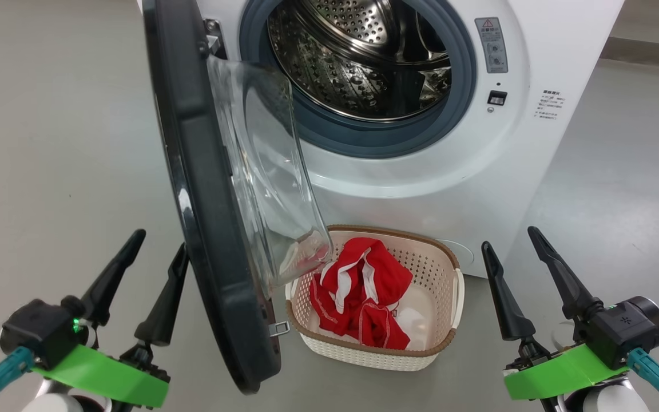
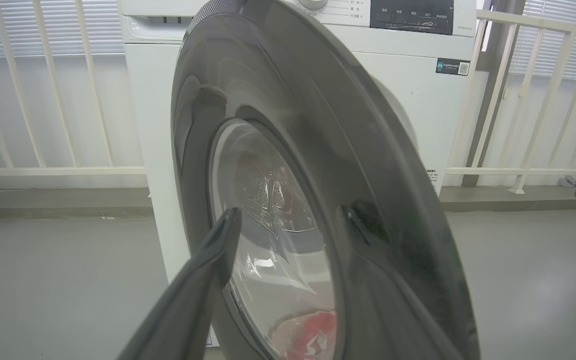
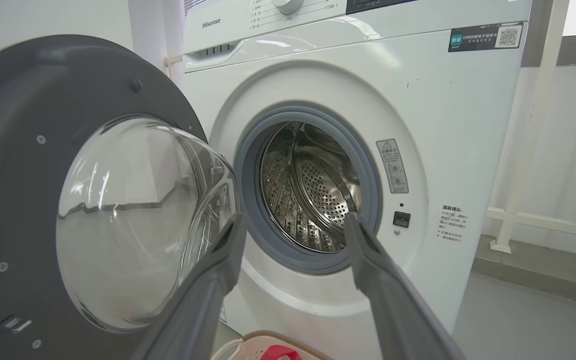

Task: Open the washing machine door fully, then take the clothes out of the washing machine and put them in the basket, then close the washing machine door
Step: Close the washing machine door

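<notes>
One washing machine; one washing machine door standing open. One basket on floor before machine. Clothes: red heap in basket, piece count unclear. Two grippers: left gripper spread, empty, beside door's outer face; right gripper spread, empty

A smooth pale grey floor spreads all round, faintly glossy under soft, even light. Behind stands a white railing of upright bars above a low grey kerb, with slatted window blinds beyond it
</notes>
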Tool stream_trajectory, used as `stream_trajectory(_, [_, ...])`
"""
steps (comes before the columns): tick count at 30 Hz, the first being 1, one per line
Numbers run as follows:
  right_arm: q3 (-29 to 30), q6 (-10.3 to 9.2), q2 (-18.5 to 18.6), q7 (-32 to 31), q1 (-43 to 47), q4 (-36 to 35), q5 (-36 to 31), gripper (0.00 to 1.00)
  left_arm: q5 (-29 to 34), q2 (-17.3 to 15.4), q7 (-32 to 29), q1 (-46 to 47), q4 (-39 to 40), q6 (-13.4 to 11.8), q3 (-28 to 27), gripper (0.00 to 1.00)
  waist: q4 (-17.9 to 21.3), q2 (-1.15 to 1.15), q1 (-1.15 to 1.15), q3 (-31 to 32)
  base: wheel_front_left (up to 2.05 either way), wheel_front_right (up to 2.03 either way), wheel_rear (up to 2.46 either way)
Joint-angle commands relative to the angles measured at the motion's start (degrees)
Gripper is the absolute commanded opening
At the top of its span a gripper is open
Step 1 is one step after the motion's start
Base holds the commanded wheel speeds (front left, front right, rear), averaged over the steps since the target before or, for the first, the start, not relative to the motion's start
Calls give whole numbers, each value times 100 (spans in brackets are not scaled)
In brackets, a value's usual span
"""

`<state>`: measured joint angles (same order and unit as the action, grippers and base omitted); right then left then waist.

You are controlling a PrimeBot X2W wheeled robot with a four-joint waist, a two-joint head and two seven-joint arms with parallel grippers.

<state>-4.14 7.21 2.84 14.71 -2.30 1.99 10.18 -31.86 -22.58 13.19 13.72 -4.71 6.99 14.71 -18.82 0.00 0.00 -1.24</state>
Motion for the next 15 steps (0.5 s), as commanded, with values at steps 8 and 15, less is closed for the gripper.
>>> stream_trajectory(8, [-71,28,4,29,-79,-178,51,100,180,-25,139,-235,99,-333,-372,100,90,0,0,12,0,0,0])
stream_trajectory(15, [-66,28,4,29,-72,-189,72,100,203,99,168,-552,144,-369,-468,100,117,0,0,8,0,0,0])
